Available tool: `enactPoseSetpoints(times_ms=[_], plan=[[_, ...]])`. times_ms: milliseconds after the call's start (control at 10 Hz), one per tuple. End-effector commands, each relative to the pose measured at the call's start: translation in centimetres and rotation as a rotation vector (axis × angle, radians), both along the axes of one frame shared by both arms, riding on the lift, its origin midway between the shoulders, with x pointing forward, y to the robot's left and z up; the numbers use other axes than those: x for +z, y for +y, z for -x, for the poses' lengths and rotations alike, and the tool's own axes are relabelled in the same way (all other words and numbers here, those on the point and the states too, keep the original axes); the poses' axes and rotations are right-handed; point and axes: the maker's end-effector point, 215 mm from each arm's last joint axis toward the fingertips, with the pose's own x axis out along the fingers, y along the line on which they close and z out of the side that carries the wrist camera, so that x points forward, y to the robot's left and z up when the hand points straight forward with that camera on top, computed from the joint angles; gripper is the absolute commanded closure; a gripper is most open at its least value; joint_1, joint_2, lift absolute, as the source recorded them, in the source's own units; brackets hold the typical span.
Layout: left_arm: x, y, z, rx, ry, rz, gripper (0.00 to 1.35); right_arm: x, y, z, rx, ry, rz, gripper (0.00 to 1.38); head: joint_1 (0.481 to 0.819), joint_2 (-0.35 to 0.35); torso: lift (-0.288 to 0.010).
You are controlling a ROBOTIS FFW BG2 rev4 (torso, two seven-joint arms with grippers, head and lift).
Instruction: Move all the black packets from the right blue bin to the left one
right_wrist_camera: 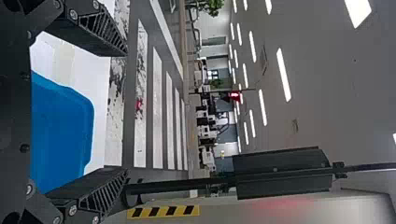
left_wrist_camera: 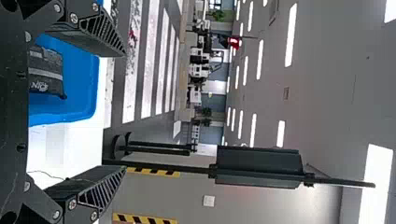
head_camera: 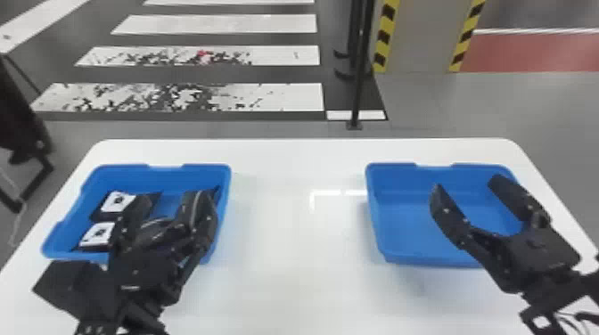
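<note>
Here's the left end effector [head_camera: 167, 205] spread wide over the left blue bin [head_camera: 120, 168] by the table's [head_camera: 298, 285] left edge, and down in that bin lie black packets [head_camera: 100, 216], two showing white labels side by side near its left wall. Left wrist view now, and there's a banded black packet [left_wrist_camera: 49, 70] in the same bin! Across by the table's right edge, the right end effector [head_camera: 465, 183] hangs over the right blue bin [head_camera: 428, 259], fingers well apart.
</note>
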Motion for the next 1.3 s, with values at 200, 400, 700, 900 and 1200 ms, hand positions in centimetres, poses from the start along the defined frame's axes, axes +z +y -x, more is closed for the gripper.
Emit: enactPoseSetpoints(times_ms=[200, 400, 700, 900, 1200], plan=[[-0.05, 0.09, 0.04, 0.001, 0.002, 0.006, 0.20, -0.12, -0.02, 0.00, 0.000, 0.002, -0.002, 0.16, 0.695, 0.031, -0.168], [0.20, 0.10, -0.02, 0.002, -0.006, 0.006, 0.20, -0.12, -0.02, 0.00, 0.000, 0.002, -0.002, 0.16, 0.695, 0.031, -0.168], [0.48, 0.02, 0.01, 0.001, -0.015, 0.008, 0.20, 0.01, 0.00, 0.00, 0.000, 0.000, -0.002, 0.16, 0.695, 0.032, -0.168], [0.56, 0.16, 0.01, 0.003, -0.017, 0.013, 0.20, 0.14, 0.01, -0.06, 0.001, -0.002, -0.004, 0.16, 0.695, 0.031, -0.168], [0.41, -0.02, 0.10, 0.000, -0.014, 0.022, 0.20, 0.14, 0.01, -0.06, 0.001, -0.002, -0.004, 0.16, 0.695, 0.032, -0.168]])
